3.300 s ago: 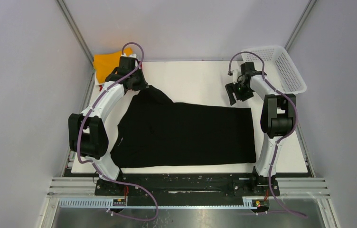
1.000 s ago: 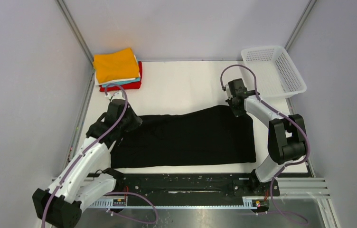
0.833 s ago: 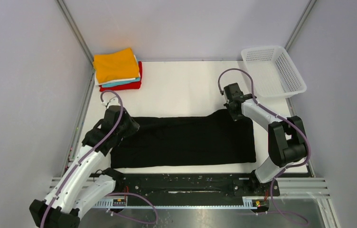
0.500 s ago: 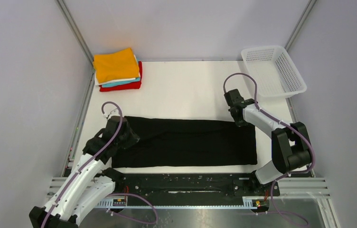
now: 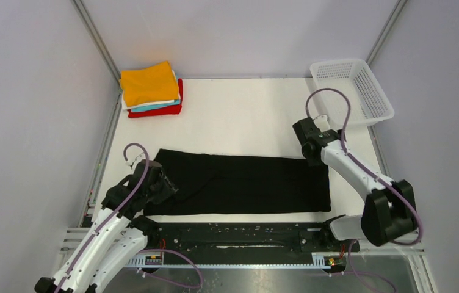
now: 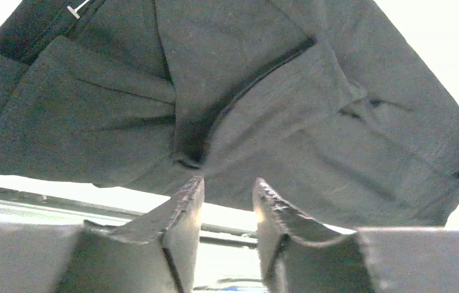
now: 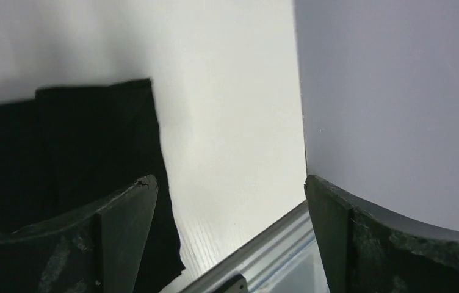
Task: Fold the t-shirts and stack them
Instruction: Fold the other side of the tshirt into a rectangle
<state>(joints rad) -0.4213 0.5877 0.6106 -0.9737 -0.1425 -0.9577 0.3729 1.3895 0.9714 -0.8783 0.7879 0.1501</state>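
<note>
The large black t-shirt [image 5: 239, 183] lies as a long folded band across the near part of the table. My left gripper [image 5: 161, 187] sits over its left end; in the left wrist view the gripper [image 6: 227, 183] has its jaws a little apart with nothing between them, just short of the bunched sleeve and collar folds [image 6: 227, 97]. My right gripper [image 5: 312, 151] is at the shirt's far right corner, wide open and empty [image 7: 230, 182], with the shirt's edge [image 7: 93, 140] beside its left finger. The folded stack [image 5: 151, 89] shows orange on top, then white, teal and red.
A white mesh basket [image 5: 352, 90] stands at the far right corner. The folded stack fills the far left corner. The metal rail [image 5: 239, 235] runs along the near table edge, close in front of the shirt. Grey walls enclose both sides.
Both grippers drew the shirt's far edge toward the near side, folding it into a narrow band. The left arm has since pulled back toward the near left; the right gripper is now off the cloth.
</note>
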